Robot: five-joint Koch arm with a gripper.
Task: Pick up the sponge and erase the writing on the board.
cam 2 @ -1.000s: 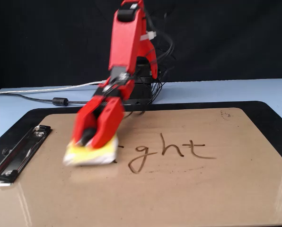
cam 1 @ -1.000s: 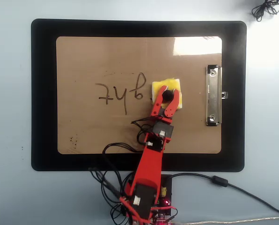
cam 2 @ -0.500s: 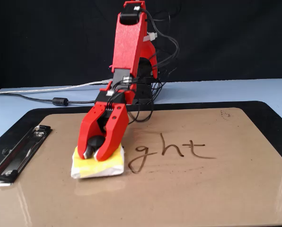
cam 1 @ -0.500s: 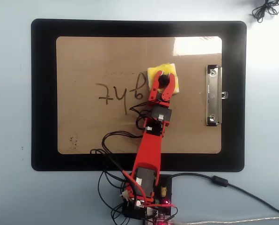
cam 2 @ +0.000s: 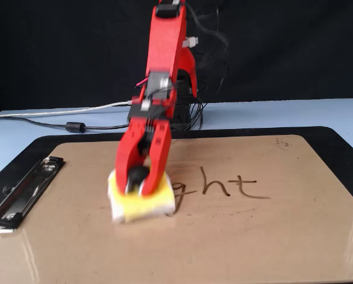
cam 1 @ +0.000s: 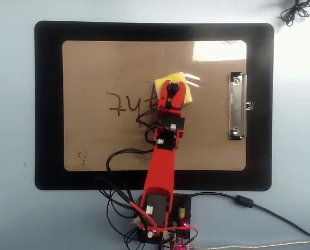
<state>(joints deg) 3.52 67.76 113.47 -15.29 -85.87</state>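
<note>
Gripper (cam 2: 140, 184) clamped on sponge's (cam 2: 140, 202) black knob, sponge flat on board (cam 1: 92, 151), overlapping the "g" end of writing (cam 2: 227, 186). To wipe well: press down evenly, sweep across remaining letters, don't tilt or lose knob.

We're looking at a pale blue table (cam 1: 9, 104) under a black mat (cam 1: 48, 104). Behind, a black backdrop (cam 2: 295, 47); bright light glares off the surface

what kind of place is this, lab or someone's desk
Probably a hobbyist's desk: a small red robot arm on a pale blue tabletop, loose black cables around its base, and a tan clipboard on a black mat.
</note>
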